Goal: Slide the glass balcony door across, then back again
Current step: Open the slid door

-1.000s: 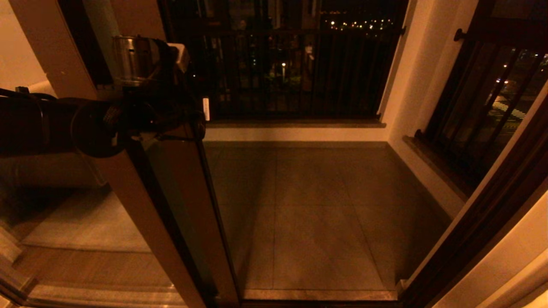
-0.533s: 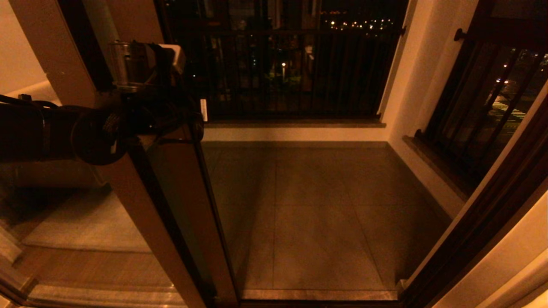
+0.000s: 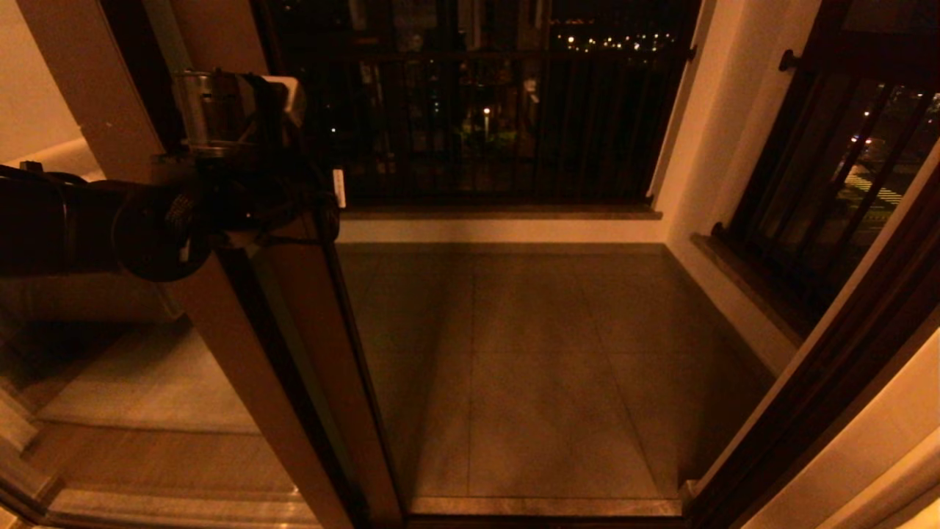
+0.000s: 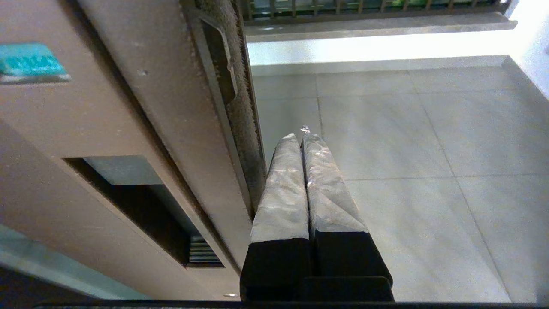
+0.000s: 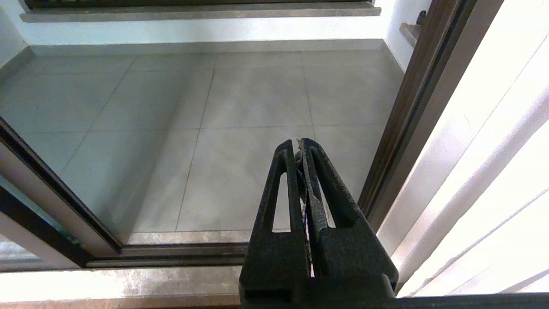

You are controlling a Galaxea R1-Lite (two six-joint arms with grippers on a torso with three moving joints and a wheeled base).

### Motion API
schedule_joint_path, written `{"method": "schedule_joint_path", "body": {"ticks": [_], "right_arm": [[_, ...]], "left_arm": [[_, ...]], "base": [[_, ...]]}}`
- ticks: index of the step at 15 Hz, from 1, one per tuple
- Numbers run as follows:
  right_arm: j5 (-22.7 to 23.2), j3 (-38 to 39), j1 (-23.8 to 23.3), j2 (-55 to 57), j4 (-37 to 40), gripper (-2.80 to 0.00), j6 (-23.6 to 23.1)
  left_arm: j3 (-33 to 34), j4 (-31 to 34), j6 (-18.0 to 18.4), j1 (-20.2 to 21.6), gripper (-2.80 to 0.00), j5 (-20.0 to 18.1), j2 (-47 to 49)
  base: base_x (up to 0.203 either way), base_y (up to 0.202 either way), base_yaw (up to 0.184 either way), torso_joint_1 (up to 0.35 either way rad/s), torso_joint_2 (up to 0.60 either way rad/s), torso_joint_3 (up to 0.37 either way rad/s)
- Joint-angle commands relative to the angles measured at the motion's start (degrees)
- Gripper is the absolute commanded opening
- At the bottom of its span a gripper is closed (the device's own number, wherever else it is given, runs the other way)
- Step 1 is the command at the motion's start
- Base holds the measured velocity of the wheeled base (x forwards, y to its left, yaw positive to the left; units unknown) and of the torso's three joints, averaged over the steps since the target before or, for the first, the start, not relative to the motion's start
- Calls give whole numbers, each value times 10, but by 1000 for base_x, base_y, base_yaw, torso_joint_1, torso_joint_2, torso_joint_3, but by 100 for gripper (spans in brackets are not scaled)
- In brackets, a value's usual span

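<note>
Head view: the left arm reaches across at the glass balcony door, the doorway standing mostly open onto the tiled balcony floor.

From where I stand, the left gripper has its two foil-wrapped fingers pressed together, empty, right against the door's fuzzy-edged stile, with the recessed handle slot just beside it on the stile's face. The right gripper hangs low, fingers closed on nothing, over the floor track, the dark door frame near its outer side. The black-barred window lies beyond the left gripper.
</note>
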Motion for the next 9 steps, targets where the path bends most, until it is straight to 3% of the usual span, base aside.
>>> {"method": "schedule_joint_path", "body": {"ticks": [1, 9], "right_arm": [[0, 0, 0, 1, 0, -280, -1], [0, 0, 0, 1, 0, -280, -1]], "left_arm": [[2, -2, 0, 1, -280, 0, -2], [7, -2, -1, 15, -280, -9, -3]], "base": [[0, 0, 0, 0, 0, 0], [0, 0, 0, 0, 0, 0]]}}
